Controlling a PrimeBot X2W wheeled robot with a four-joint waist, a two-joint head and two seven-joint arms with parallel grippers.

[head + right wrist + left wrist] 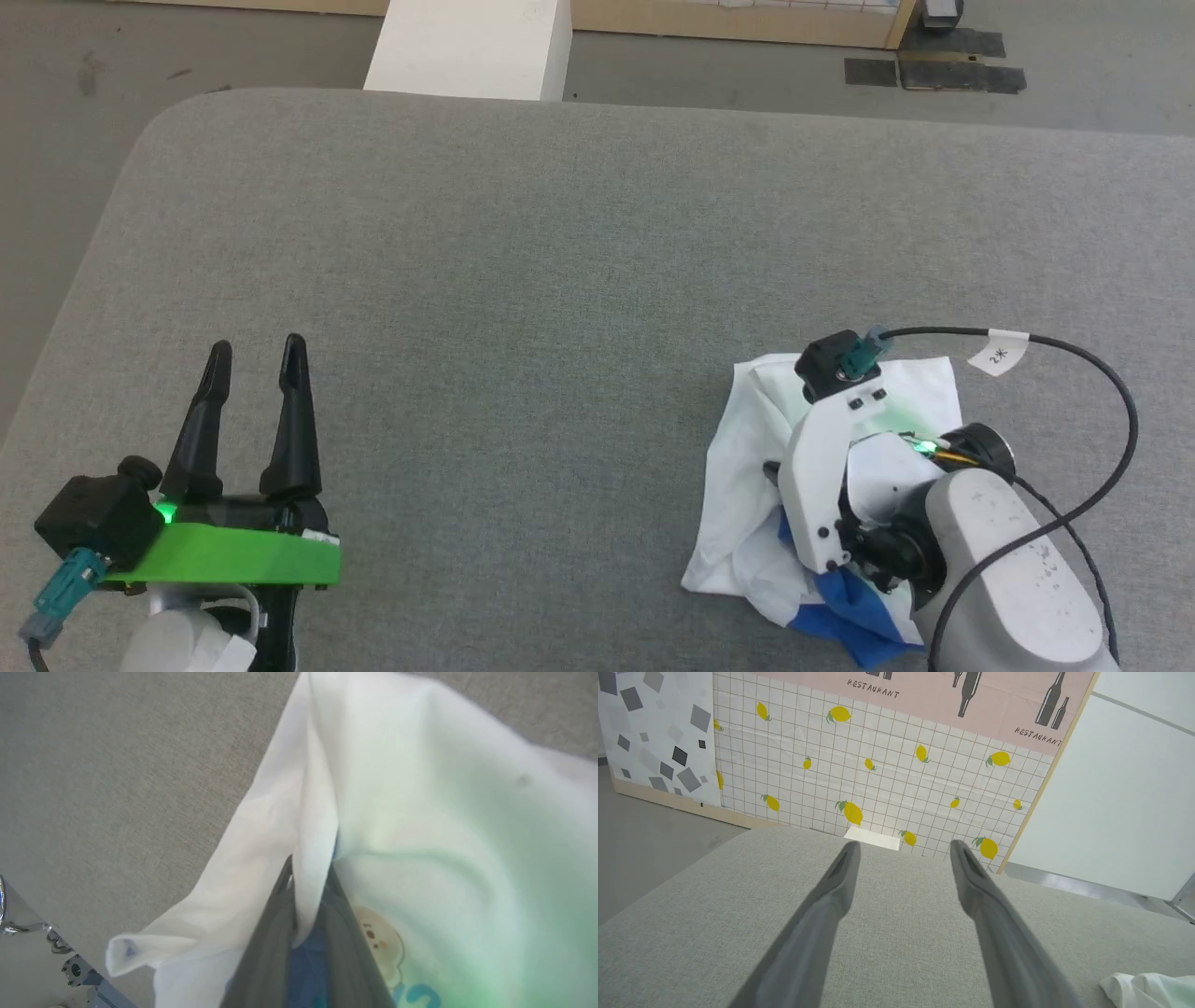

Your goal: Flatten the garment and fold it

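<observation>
1. The table [560, 280] is a broad surface covered in grey woven cloth, with a rounded far left corner. Its far edge and left edge meet bare floor [56, 140]. The table's middle and whole far half lie bare.
2. A white block [467, 42] stands on the floor just beyond the table's far edge, left of centre.
3. The garment [747, 485] lies on the table's near right part as a crumpled heap, not spread out. It is mostly white and lies in loose folds, with a bright blue patch at its near side. In the right wrist view a small cartoon print [378, 942] and blue lettering show on the white cloth, and a green tint lies over it.
4. The left gripper [259, 343] hangs over the table's near left part. Its fingers are spread wide with nothing between them, pointing toward the table's far edge.
5. The right gripper [310, 872] is down in the heap on the table's near right part. Its fingers are drawn narrow, pinching a raised white fold of the garment, with blue cloth between them lower down.
</observation>
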